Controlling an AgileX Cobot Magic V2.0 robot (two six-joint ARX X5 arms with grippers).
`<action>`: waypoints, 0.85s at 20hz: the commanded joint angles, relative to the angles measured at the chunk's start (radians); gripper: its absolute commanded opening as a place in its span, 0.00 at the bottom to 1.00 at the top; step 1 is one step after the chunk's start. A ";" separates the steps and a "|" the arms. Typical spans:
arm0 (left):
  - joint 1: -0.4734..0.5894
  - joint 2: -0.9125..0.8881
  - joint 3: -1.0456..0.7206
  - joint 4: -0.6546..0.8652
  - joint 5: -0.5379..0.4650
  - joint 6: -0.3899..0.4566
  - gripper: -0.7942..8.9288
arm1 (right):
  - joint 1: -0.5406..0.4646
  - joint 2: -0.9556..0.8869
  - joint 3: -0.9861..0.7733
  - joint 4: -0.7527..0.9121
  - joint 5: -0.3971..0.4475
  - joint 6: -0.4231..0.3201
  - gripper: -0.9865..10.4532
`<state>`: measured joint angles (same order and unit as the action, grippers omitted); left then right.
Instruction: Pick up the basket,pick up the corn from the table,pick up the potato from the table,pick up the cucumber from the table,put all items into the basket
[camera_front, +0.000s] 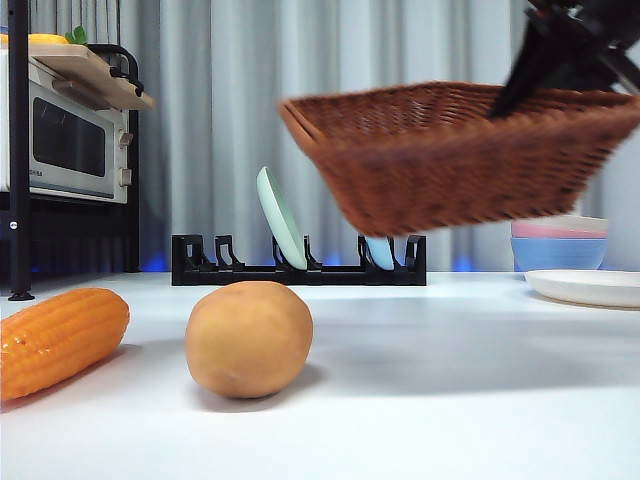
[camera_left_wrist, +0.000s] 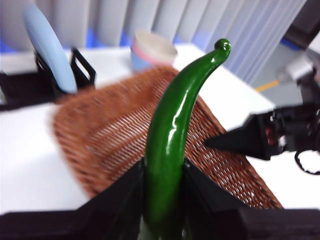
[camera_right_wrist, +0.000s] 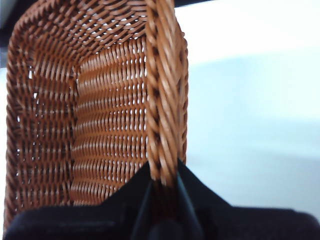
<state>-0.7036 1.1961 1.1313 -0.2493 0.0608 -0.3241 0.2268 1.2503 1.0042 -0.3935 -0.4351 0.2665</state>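
The reddish-brown wicker basket (camera_front: 460, 155) hangs tilted in the air at the upper right of the front view. My right gripper (camera_right_wrist: 162, 187) is shut on its braided rim (camera_right_wrist: 162, 100); it shows as a dark arm (camera_front: 560, 50) at the top right of the front view. My left gripper (camera_left_wrist: 165, 200) is shut on the glossy green cucumber (camera_left_wrist: 177, 130) and holds it above the basket (camera_left_wrist: 115, 135). The orange-yellow corn (camera_front: 55, 340) lies on the white table (camera_front: 450, 400) at the front left. The tan potato (camera_front: 248, 338) sits beside it.
A black dish rack (camera_front: 300, 265) with a pale green plate (camera_front: 280, 218) stands at the back. Stacked bowls (camera_front: 560, 245) and a white plate (camera_front: 590, 287) are at the right. A microwave (camera_front: 70, 140) on a shelf stands at the left.
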 joint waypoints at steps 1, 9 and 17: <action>-0.064 0.054 -0.010 0.005 -0.036 -0.028 0.07 | 0.027 -0.002 0.003 0.034 -0.012 0.051 0.07; -0.187 0.252 -0.010 0.075 -0.061 -0.049 0.08 | 0.057 -0.002 0.003 0.034 -0.012 0.058 0.07; -0.192 0.258 -0.010 0.057 -0.052 -0.046 0.57 | 0.056 -0.002 0.003 0.034 -0.011 0.058 0.07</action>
<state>-0.8932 1.4624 1.1305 -0.1951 0.0101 -0.3679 0.2813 1.2503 1.0042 -0.3775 -0.4381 0.3035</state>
